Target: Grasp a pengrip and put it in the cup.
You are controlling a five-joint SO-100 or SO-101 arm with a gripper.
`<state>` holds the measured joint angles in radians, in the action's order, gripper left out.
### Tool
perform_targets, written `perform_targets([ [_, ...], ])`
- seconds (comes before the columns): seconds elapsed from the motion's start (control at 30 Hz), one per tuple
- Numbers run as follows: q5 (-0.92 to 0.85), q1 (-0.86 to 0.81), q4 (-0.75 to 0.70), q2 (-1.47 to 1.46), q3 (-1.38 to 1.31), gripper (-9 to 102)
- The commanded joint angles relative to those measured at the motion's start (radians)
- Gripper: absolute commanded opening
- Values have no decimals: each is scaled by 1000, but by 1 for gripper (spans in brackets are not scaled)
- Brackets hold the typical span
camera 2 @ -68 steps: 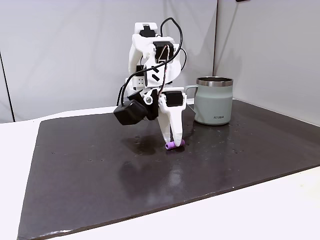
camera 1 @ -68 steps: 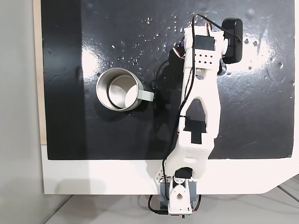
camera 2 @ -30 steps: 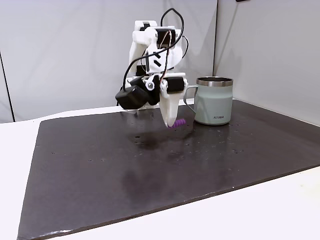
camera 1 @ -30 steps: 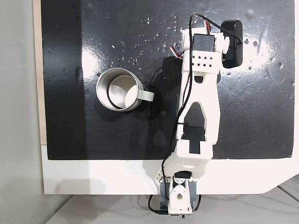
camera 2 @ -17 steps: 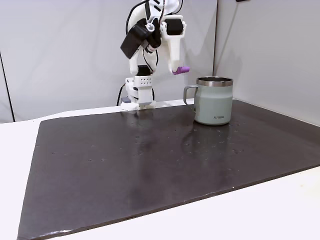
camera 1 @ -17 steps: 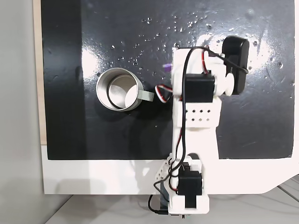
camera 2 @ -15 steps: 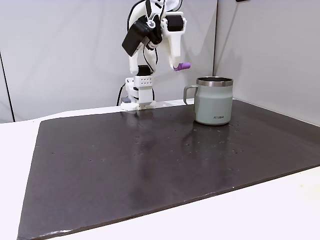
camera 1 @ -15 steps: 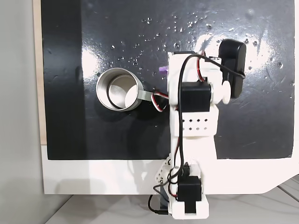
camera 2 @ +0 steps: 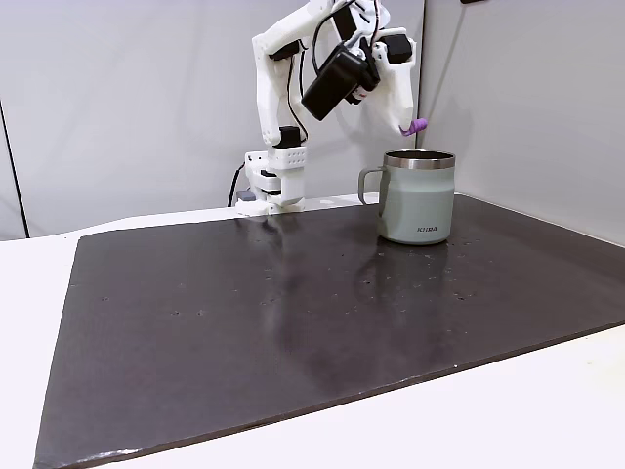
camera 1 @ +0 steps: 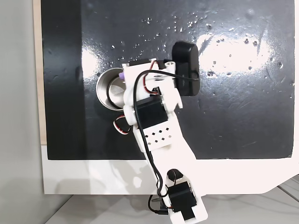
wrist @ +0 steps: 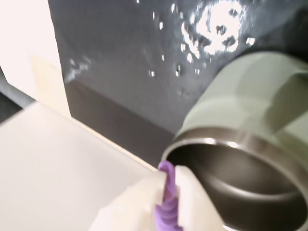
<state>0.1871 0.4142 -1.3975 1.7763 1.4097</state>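
We see tool (camera 2: 412, 127) raised, clamped on grip (camera 2: 417, 126). Grip (wrist: 166, 202) pinched between both fingers, purple end poking out. Cup (camera 2: 418, 196) just below tool, upright on dark worktop (camera 2: 293, 322), mouth open. From above, grip (camera 1: 121, 74) sits over cup (camera 1: 108, 88) rim.

Lab-like test bench, black mat (camera 2: 293, 313) on white table (camera 2: 547, 410), bare grey walls (camera 2: 127, 98)
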Motion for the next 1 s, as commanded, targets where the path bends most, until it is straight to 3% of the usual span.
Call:
perform_targets([
  [0.0, 15, 75, 31, 60, 17, 0],
  [0.4, 25, 201, 52, 175, 166, 2],
  [0.5, 25, 202, 52, 187, 176, 16],
  [0.7, 28, 215, 26, 193, 179, 28],
  [0.97, 26, 209, 5, 196, 178, 31],
])
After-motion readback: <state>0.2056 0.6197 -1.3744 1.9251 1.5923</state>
